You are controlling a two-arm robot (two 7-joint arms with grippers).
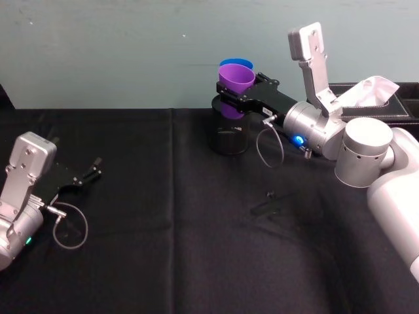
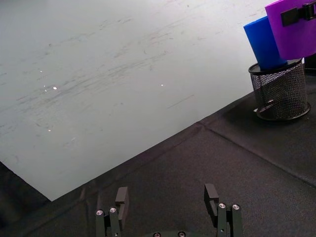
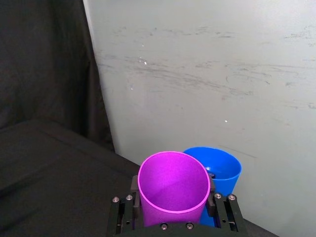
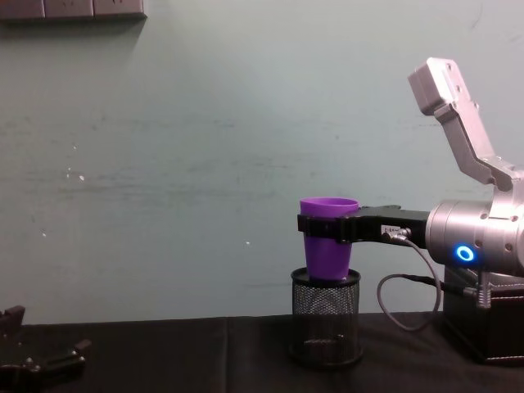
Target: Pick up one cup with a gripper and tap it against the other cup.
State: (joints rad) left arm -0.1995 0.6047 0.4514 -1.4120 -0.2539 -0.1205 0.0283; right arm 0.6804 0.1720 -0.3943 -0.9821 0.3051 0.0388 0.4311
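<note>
The right gripper point(image 4: 324, 228) was clamped shut on the purple tumbler point(image 4: 327, 246), its flat black fingers pressing the cup's sides just below the rim. It held the tumbler upright above the black mesh pen holder point(image 4: 326, 319), which stood on the black-clothed table point(image 1: 163, 261) close to its far edge, a little right of the middle. In the chest view the tumbler's base sat about level with the holder's rim; whether it dipped inside could not be told.

The blue tumbler point(image 3: 220, 170) stood just behind the purple one, on the wall side. In the left wrist view its lower end went down into the mesh holder and it leaned slightly. The two cups' walls looked pressed together in the right wrist view, though actual contact could not be confirmed.

The left gripper point(image 2: 165, 195) lay low over the table near its left edge, well apart from the cups, with its fingers spread wide and nothing between them.

A black tissue box point(image 1: 376, 104) with a white tissue poking out stood near the table's far right corner. The shadow of the right gripper and arm lay on the cloth nearer the front, between the pen holder and the table's near edge.
</note>
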